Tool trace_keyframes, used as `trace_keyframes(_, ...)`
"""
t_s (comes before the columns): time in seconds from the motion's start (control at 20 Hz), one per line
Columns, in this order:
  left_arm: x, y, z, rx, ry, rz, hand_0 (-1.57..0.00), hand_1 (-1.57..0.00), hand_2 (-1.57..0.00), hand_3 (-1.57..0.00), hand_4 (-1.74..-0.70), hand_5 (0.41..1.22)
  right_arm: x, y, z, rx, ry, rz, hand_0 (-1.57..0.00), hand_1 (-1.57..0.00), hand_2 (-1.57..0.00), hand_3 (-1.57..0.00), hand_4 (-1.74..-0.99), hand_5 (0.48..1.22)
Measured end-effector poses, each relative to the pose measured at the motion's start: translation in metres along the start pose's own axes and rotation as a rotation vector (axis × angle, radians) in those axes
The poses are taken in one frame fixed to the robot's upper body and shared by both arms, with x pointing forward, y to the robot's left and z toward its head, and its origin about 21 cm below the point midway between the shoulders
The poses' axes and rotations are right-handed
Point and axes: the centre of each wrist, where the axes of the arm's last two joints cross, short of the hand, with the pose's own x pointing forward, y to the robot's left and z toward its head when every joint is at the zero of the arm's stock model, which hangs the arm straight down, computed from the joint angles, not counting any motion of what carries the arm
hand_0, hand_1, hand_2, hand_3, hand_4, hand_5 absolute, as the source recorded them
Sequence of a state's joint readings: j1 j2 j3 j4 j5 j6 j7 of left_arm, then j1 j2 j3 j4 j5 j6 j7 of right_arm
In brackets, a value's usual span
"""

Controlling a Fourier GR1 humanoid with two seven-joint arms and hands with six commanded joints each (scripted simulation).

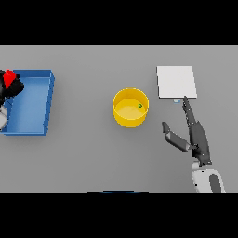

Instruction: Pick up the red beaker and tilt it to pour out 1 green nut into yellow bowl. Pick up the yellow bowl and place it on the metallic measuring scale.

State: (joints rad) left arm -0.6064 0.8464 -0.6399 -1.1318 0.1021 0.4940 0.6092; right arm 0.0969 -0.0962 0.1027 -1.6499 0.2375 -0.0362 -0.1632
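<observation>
Grey tabletop (83, 158), plain and evenly lit, is recorded as the working surface. Right hand (195, 135): entered from the lower right, fingers held straight and extended forward, thumb spread apart to its left, nothing held; its fingertips are seen reaching to the near edge of the metallic measuring scale (175, 82), a pale square plate lying directly ahead of it. Yellow bowl (131, 108): round, upright, placed forward and to the left of the right hand, near it but not touched; one green nut (140, 106) is seen inside, towards the side of the bowl facing the scale. The pour is therefore judged complete, and the bowl transfer not yet begun. Red beaker (9, 78): seen at the far left, gripped by the left hand (13, 87), whose dark fingers are curled about it over the blue tray (46, 100); its tilt cannot be determined. Governing relation: the bowl lies between the two hands but much closer to the right hand, with the scale just to the bowl's right; a short leftward reach by the right hand is judged sufficient, the bowl having no long axis to align to.
</observation>
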Motion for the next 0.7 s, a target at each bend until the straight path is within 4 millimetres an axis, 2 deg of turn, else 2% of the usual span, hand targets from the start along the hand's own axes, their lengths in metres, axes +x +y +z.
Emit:
trace_keyframes(0.05,-0.001,0.002,0.002,-0.046,-0.006,-0.019,-1.46,-1.18,-1.19,-1.13,-1.23,0.803,0.0,0.001,0.001,-0.004,0.004,-0.005,0.0,0.0,0.0,0.0,-1.188,0.663)
trace_keyframes(0.1,-0.004,0.002,0.006,-0.107,-0.004,-0.027,-1.17,-0.94,-0.96,-0.9,-1.12,0.778,-0.001,0.0,0.0,-0.001,0.01,-0.014,0.0,0.0,0.0,0.0,-1.187,0.664)
trace_keyframes(0.15,0.0,0.01,0.005,-0.143,0.007,-0.038,-0.93,-0.76,-0.77,-0.72,-1.03,0.758,0.0,0.002,-0.002,-0.007,0.007,-0.011,0.0,0.0,0.0,0.0,-1.185,0.665)
trace_keyframes(0.25,0.002,0.013,0.008,-0.215,-0.006,-0.072,-0.6,-0.48,-0.49,-0.46,-0.92,0.723,0.001,0.004,-0.001,-0.011,0.009,-0.005,0.0,0.0,0.0,0.0,-1.182,0.667)
trace_keyframes(0.35,0.002,0.013,0.01,-0.248,-0.013,-0.087,-0.38,-0.31,-0.31,-0.3,-0.85,0.698,0.004,0.002,0.001,-0.011,0.008,0.003,0.0,0.0,0.0,0.0,-1.187,0.667)
trace_keyframes(0.45,0.0,0.015,0.01,-0.267,-0.012,-0.072,-0.24,-0.2,-0.2,-0.19,-0.82,0.684,0.002,0.0,0.003,-0.005,0.005,-0.007,0.0,0.0,0.0,0.0,-1.187,0.666)
trace_keyframes(0.7,0.003,0.018,0.008,-0.23,-0.051,-0.027,-0.08,-0.06,-0.06,-0.06,-0.78,0.674,0.007,0.006,0.002,-0.01,0.026,0.024,0.0,0.0,0.0,0.0,-1.195,0.66)
